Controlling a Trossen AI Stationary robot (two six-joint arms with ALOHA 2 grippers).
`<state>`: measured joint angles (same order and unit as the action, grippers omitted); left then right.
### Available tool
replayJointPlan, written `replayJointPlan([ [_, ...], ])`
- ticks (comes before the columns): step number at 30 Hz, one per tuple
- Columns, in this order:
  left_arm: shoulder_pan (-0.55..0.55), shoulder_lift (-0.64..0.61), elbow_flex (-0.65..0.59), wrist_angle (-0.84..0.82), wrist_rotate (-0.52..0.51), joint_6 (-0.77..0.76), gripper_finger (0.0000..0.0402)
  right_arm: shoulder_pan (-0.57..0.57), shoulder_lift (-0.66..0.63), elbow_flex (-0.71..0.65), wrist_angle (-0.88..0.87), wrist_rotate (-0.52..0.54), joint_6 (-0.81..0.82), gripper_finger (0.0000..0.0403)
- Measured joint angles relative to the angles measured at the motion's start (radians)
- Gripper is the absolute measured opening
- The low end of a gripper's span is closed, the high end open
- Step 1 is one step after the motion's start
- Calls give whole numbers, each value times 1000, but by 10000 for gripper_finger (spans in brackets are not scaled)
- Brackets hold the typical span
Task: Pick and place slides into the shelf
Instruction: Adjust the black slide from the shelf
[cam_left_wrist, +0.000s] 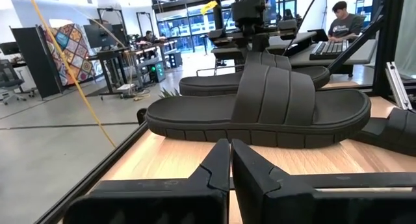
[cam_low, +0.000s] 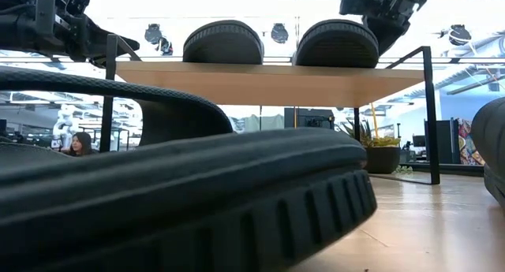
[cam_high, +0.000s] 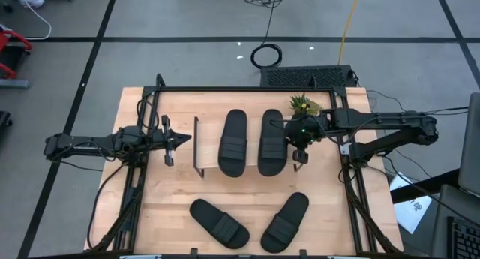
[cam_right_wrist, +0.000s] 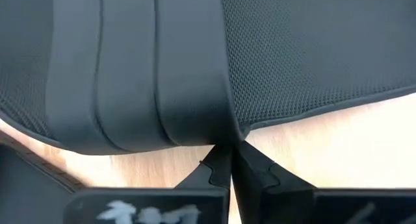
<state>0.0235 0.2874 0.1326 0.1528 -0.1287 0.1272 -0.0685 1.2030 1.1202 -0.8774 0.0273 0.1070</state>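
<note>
The shelf [cam_high: 253,148] stands mid-table, its light plank top [cam_low: 260,83] on thin black legs. Two black slides [cam_high: 233,143] [cam_high: 272,143] lie side by side on the plank. Two more slides [cam_high: 219,223] [cam_high: 286,221] lie on the table near its front edge. One of them fills the low view's foreground [cam_low: 197,193]. My right gripper [cam_high: 298,163] [cam_right_wrist: 229,152] is shut and slants down at the right side of the right-hand shelf slide. My left gripper [cam_high: 184,138] [cam_left_wrist: 231,146] is shut and points level at the shelf's left end, apart from the slides. My right gripper has its shut fingertips [cam_right_wrist: 221,160] at the slide's edge where the strap meets the sole [cam_right_wrist: 227,136], slanting down from the table's right side. I cannot tell whether they touch it. The slide lies flat on the shelf top.
A small plant [cam_high: 304,105] stands at the table's far right, behind my right arm. Black frame rails [cam_high: 352,191] run along the table's sides. Bare wood lies between the shelf and the two front slides. People sit at desks in the room beyond [cam_left_wrist: 341,19].
</note>
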Motion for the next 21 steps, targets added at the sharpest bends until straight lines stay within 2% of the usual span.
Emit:
replayJointPlan([
  [8,0,0,0,0,0,-2,17,0,22,0,68,-6,-48,0],
  [13,0,0,0,0,0,-2,17,5,42,0,75,-61,-64,0],
  [21,0,0,0,-1,1,-2,17,32,16,0,67,-28,-41,0],
])
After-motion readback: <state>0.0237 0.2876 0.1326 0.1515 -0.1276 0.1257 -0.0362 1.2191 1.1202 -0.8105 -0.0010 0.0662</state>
